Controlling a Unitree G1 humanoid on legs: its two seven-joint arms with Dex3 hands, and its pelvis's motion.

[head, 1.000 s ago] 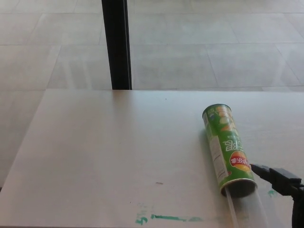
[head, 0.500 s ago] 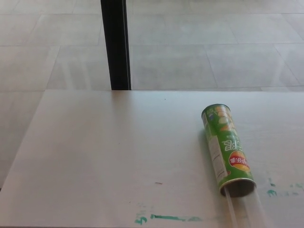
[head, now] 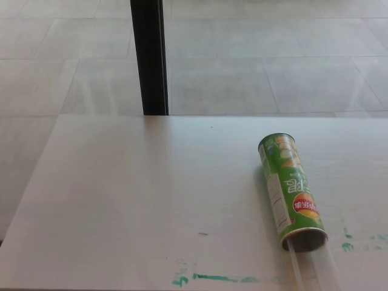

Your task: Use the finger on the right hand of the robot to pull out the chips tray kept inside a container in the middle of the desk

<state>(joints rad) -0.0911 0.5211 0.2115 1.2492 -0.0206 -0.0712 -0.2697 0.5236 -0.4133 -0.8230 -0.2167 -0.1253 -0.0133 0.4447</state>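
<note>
A green chips can (head: 290,189) lies on its side on the right part of the pale desk (head: 139,200), its open mouth (head: 304,240) facing the near edge. A clear plastic tray (head: 314,270) sticks out of that mouth and runs toward the bottom of the picture. Neither of my hands shows in the head view.
Green paint smears mark the desk near the front edge (head: 212,279) and at the right (head: 347,245). A black post (head: 150,57) stands behind the desk's far edge, with tiled floor beyond.
My right hand, which was beside the can's mouth at the right edge a second ago, has withdrawn out of the picture. The can and tray have stayed put.
</note>
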